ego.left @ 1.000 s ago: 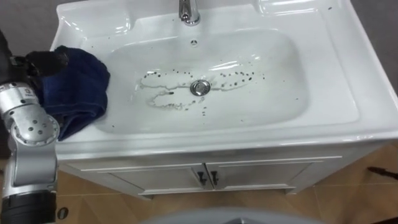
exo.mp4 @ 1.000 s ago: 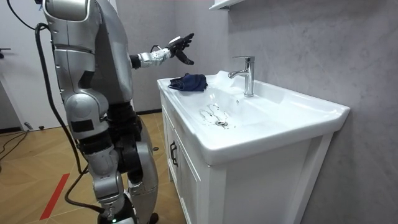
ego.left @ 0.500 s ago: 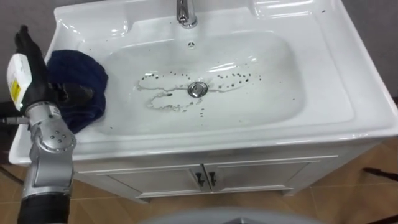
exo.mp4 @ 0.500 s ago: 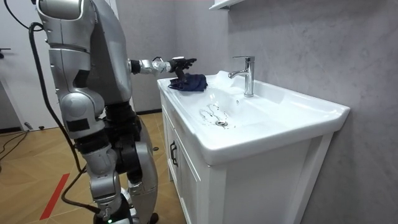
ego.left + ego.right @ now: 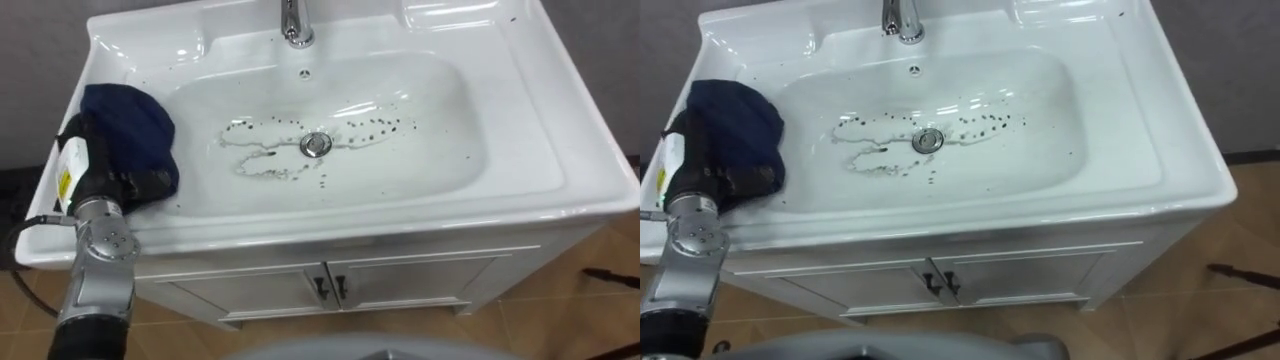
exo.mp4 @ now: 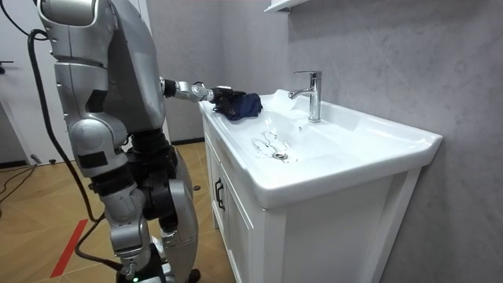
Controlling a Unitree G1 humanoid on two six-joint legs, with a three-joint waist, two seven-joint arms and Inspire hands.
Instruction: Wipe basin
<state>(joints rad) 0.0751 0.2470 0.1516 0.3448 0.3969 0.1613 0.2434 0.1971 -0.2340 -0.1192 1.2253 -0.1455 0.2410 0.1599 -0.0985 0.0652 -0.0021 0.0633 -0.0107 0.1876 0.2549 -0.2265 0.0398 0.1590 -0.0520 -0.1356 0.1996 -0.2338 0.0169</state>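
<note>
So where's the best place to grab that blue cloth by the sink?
Probably the blue cloth by its bunched near-left edge, coming from the left side of the basin, where the left hand sits. It lies heaped on the left rim, so raised folds there give something to pinch.

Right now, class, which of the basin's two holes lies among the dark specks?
The metal-ringed drain, lowest in the basin, with specks either side; the small overflow hole sits higher, below the tap, on clean porcelain.
</note>
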